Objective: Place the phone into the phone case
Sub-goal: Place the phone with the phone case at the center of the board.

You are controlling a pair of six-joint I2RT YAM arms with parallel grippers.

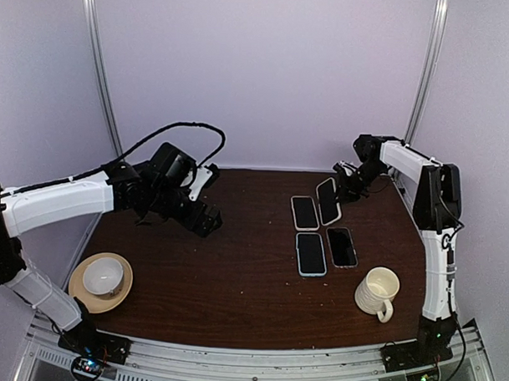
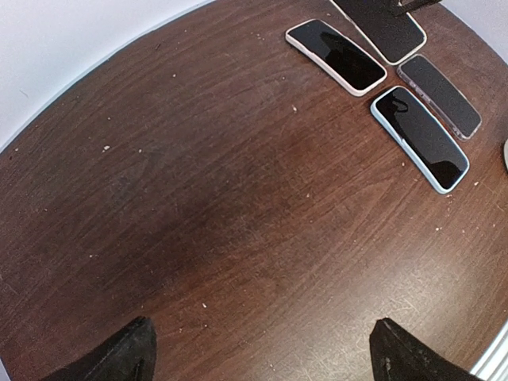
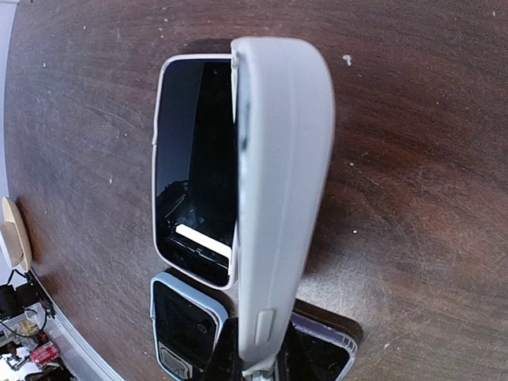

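My right gripper [image 1: 348, 185] [image 3: 262, 367] is shut on the lower end of a light grey phone case [image 3: 282, 198] [image 1: 328, 201], held on edge and tilted above the table. Whether a phone sits inside it I cannot tell. Flat beneath it lie a white-rimmed phone [image 3: 194, 167] [image 1: 305, 212] [image 2: 336, 55], a blue-rimmed one [image 1: 311, 253] [image 2: 421, 136] [image 3: 182, 325], and a dark one in a clear rim [image 1: 342, 247] [image 2: 439, 95] [image 3: 329, 357]. My left gripper [image 1: 205, 218] [image 2: 266, 353] hovers open over bare wood left of the phones, holding nothing.
A white cup [image 1: 103, 275] stands on a tan saucer [image 1: 75, 291] at the front left. A ribbed cream mug [image 1: 376, 291] stands at the front right, near the clear-rimmed phone. The brown table [image 1: 234, 282] is ringed by pale walls.
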